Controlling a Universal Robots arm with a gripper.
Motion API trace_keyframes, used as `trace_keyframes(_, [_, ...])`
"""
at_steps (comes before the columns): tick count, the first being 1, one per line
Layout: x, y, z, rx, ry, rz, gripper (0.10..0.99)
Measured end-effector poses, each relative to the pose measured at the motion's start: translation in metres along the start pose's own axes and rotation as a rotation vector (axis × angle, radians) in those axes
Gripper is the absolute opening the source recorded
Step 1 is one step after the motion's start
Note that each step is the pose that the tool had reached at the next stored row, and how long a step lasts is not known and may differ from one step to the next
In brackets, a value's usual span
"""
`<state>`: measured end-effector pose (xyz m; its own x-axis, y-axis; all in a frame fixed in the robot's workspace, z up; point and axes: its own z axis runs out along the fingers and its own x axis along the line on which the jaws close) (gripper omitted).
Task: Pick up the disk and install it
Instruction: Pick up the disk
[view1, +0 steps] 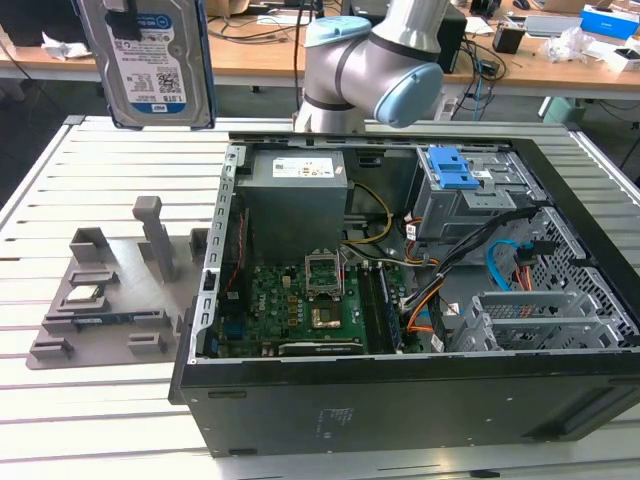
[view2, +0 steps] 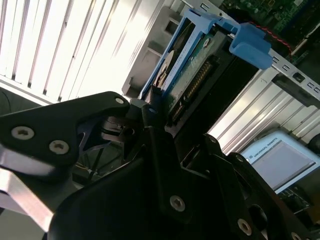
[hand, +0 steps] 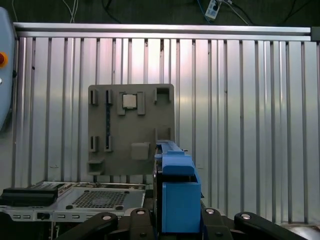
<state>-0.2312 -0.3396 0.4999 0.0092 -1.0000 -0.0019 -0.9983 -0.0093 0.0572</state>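
your gripper (view2: 161, 111) is clamped tight on one end of the disk (view1: 150, 62), as both wrist views show. you hold the disk upright in the air, label towards the exterior camera, high at the exterior view's far left. below it lies the slatted table (view1: 60, 400) with the grey tray (view1: 110, 300), well apart from the disk, and a small chip (view1: 84, 294) sits in that tray. to the exterior view's right lies the open case (view1: 400, 400), with the arm (view1: 370, 60) beyond it
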Motion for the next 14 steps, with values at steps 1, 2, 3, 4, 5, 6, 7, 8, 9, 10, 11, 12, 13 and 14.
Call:
trace_keyframes(1, [0.0000, -0.0046, -0.0002, 0.000, -0.0001, 0.000, 0.361])
trace_keyframes(2, [0.0001, -0.0068, -0.0003, 0.000, -0.0001, 0.000, 0.361])
trace_keyframes(3, [0.0001, -0.0089, -0.0005, 0.000, -0.0001, 0.000, 0.361])
trace_keyframes(4, [0.0001, -0.0105, -0.0006, 0.000, 0.0000, 0.000, 0.361])
trace_keyframes(5, [0.0001, -0.0119, -0.0006, 0.000, 0.0000, 0.000, 0.361])
trace_keyframes(6, [0.0002, -0.0150, -0.0008, 0.000, 0.0000, 0.000, 0.361])
trace_keyframes(7, [0.0002, -0.0172, -0.0009, 0.000, -0.0001, 0.000, 0.361])
trace_keyframes(8, [0.0002, -0.0197, -0.0011, 0.000, -0.0001, 0.000, 0.361])
trace_keyframes(9, [0.0002, -0.0233, -0.0013, 0.000, 0.0000, 0.000, 0.361])
trace_keyframes(10, [0.0002, -0.0254, -0.0014, 0.000, 0.0000, 0.000, 0.361])
trace_keyframes(11, [0.0003, -0.0278, -0.0016, 0.000, 0.0000, 0.000, 0.361])
trace_keyframes(12, [0.0003, -0.0299, -0.0017, 0.000, 0.0000, 0.000, 0.361])
trace_keyframes(13, [0.0003, -0.0332, -0.0019, 0.000, 0.0000, 0.000, 0.361])
trace_keyframes(14, [0.0004, -0.0351, -0.0020, 0.000, 0.0000, 0.000, 0.361])
